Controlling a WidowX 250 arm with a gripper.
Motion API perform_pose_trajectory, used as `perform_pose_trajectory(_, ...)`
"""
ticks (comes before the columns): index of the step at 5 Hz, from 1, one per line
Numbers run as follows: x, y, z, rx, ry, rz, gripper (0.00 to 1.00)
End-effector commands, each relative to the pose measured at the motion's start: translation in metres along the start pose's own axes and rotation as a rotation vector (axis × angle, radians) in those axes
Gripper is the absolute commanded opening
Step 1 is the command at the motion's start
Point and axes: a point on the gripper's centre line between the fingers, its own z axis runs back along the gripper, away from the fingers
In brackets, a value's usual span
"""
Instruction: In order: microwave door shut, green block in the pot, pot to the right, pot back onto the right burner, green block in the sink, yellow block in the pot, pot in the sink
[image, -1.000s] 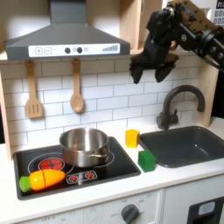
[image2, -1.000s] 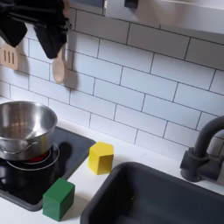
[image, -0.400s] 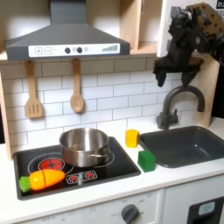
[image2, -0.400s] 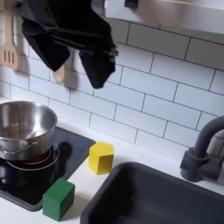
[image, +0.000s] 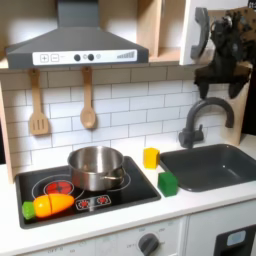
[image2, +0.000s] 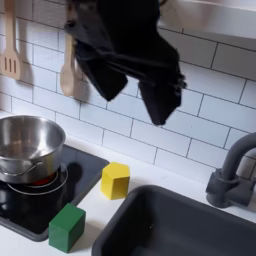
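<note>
The steel pot (image: 97, 167) (image2: 25, 146) sits on the right burner of the black cooktop (image: 135, 188). In both exterior views, the yellow block (image: 150, 157) (image2: 114, 180) stands on the counter between cooktop and sink. The green block (image: 167, 183) (image2: 67, 226) lies nearer the front. The dark grey sink (image: 238, 178) (image2: 185, 228) holds nothing. My gripper (image: 222, 78) (image2: 130, 95) hangs open high above the faucet (image: 205, 118), holding nothing. The microwave door's grey handle (image: 200, 35) shows just left of the arm; how far the door is open is unclear.
An orange toy carrot (image: 50, 205) lies on the cooktop's front left. A wooden spatula (image: 38, 105) and spoon (image: 88, 100) hang on the tiled wall under the range hood (image: 75, 45). The faucet (image2: 232, 172) rises behind the sink.
The arm has swung to the first exterior view's right, from beside the hood to above the faucet, uncovering the door handle. In the second exterior view it moved from the left to the centre.
</note>
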Motion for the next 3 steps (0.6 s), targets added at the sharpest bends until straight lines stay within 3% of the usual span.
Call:
perform_pose_trajectory(1,0.014,-0.021,-0.015,-0.062,0.001,-0.061,1.0)
perform_pose_trajectory(3,0.031,-0.02,-0.021,-0.073,-0.025,-0.061,1.0)
